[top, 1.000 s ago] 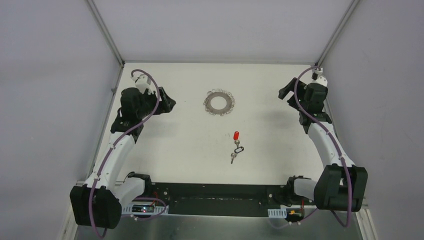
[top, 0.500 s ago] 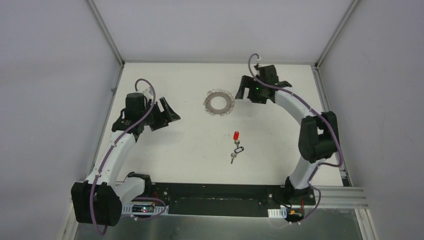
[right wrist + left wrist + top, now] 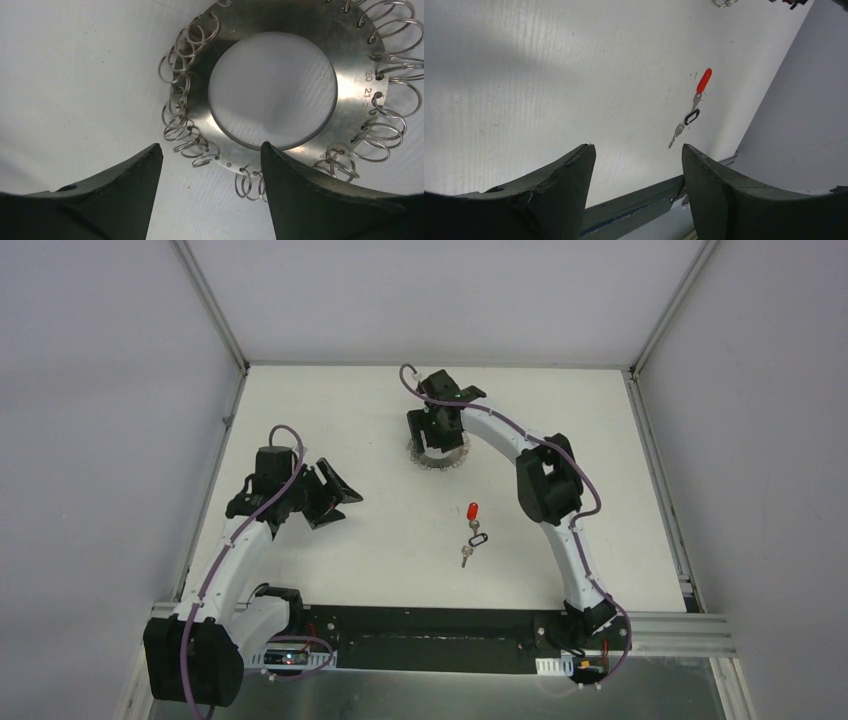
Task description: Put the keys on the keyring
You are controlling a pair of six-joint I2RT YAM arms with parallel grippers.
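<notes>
The keys (image 3: 473, 535), a red-headed key and a small silver key joined by a dark loop, lie flat mid-table. They also show in the left wrist view (image 3: 691, 117), far ahead of the fingers. The keyring (image 3: 441, 459), a silvery disc ring fringed with wire loops, lies at the far middle, mostly covered by my right gripper (image 3: 437, 430). In the right wrist view the keyring (image 3: 352, 60) fills the frame and my right gripper (image 3: 210, 146) is open above its near-left rim, holding nothing. My left gripper (image 3: 345, 502) is open and empty left of the keys, and looks the same in its wrist view (image 3: 638, 146).
Grey walls close the white table (image 3: 330, 570) on the left, back and right. A black rail (image 3: 440, 625) with the arm bases runs along the near edge. The right arm arches over the table's right half, its elbow (image 3: 548, 485) just right of the keys.
My right arm has swung from the far right corner leftward to over the keyring. My left gripper has shifted a little nearer and to the right. The keys have not moved.
</notes>
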